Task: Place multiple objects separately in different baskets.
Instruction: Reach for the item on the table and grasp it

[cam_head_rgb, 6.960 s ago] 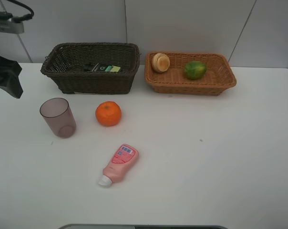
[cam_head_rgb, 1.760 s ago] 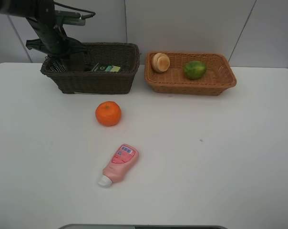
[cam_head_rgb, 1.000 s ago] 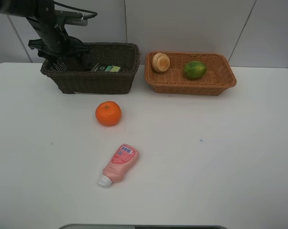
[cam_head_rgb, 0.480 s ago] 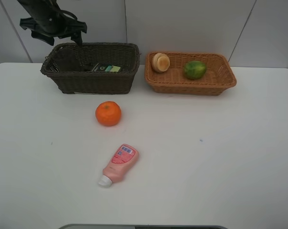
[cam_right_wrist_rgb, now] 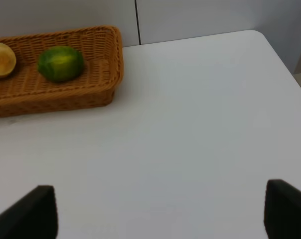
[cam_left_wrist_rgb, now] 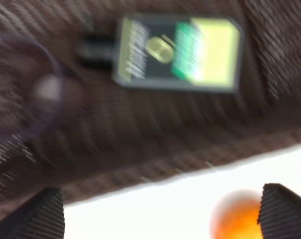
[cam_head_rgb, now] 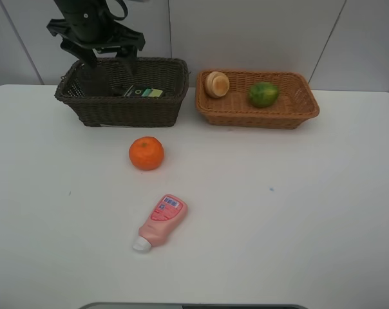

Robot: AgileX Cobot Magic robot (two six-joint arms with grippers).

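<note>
A: White table [cam_head_rgb: 297,212]; along its far edge, deep dark-brown wicker basket [cam_head_rgb: 130,111] by the left corner, shallow orange-tan wicker basket [cam_head_rgb: 259,118] beside it, apart. Why two?
B: Sorting, apparently: fruit in the tan, containers in the dark.
A: Grippers?
B: Left gripper [cam_head_rgb: 109,62] poised over the dark basket, jaws wide, gripping nothing. Right gripper [cam_right_wrist_rgb: 160,214] parted and empty too, facing the far right corner.
A: Yet to sort?
B: Round orange [cam_head_rgb: 146,153] just before the dark basket; pink squeeze tube with white cap [cam_head_rgb: 161,221] lying nearer the front edge. Already in the tan: green lime-like fruit [cam_head_rgb: 263,94], pale peach-like fruit [cam_head_rgb: 216,84]. In the dark: flat green-labelled dark bottle [cam_left_wrist_rgb: 178,52], blurred translucent purple cup [cam_left_wrist_rgb: 26,89] beside it.
</note>
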